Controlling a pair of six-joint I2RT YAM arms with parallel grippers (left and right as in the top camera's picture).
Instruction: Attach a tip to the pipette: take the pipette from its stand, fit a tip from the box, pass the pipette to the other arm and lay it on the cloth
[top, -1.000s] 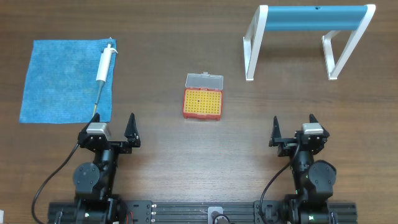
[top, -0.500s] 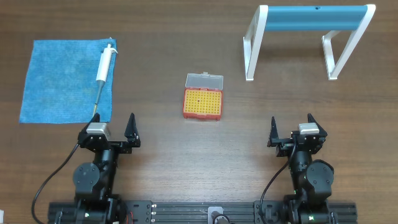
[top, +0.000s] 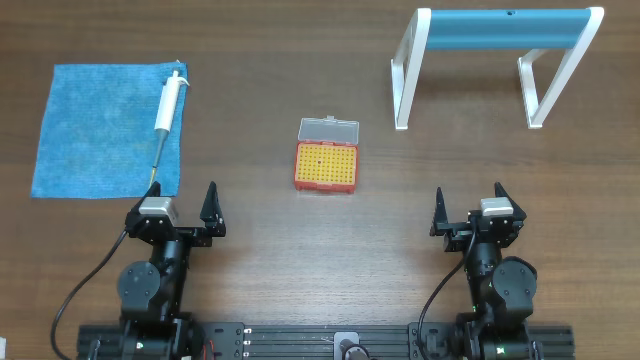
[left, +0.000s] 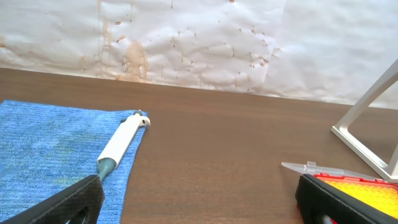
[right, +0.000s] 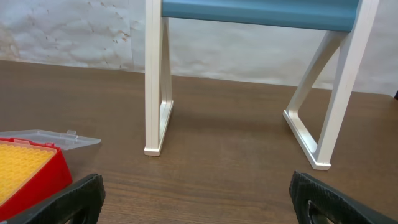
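Observation:
The white pipette (top: 165, 110) lies on the right edge of the blue cloth (top: 95, 130) at the table's far left, thin end toward the left arm. In the left wrist view the pipette (left: 119, 144) rests on the cloth (left: 43, 155) ahead of my left gripper (left: 199, 186), which is open and holds nothing. The red tip box (top: 326, 165) with yellow tips stands mid-table, its clear lid folded back. My left gripper (top: 172, 200) sits just below the cloth. My right gripper (top: 470, 195) is open and empty, with the tip box (right: 25, 168) off to one side.
The white-and-blue pipette stand (top: 500, 60) is at the back right, and its white legs (right: 155, 93) rise ahead of the right gripper. The box (left: 360, 193) and a stand leg (left: 373, 118) show in the left wrist view. A pale wall backs the table.
The right gripper has edged slightly to the left. The left arm, pipette, cloth and tip box have not moved.

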